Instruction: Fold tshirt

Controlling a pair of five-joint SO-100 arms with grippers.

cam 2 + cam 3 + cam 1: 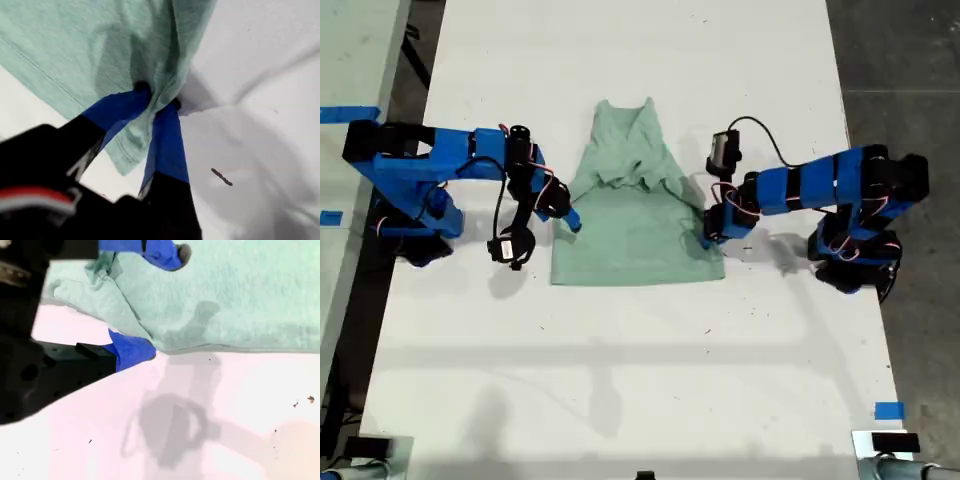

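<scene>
The pale mint-green tshirt lies on the white table, its upper part folded in to a narrow point and its lower part spread flat. My first gripper is on the arm at the exterior view's right. It is shut on a bunched pinch of the tshirt at its edge. My second gripper, on the arm at the exterior view's left, stands open across the opposite edge of the tshirt. One finger is over the cloth and the other rests on the table.
The table's long edges run close behind both arm bases, with dark floor beyond at the exterior view's right. Blue tape marks sit near the front corner at that view's right. A small dark speck lies on the table.
</scene>
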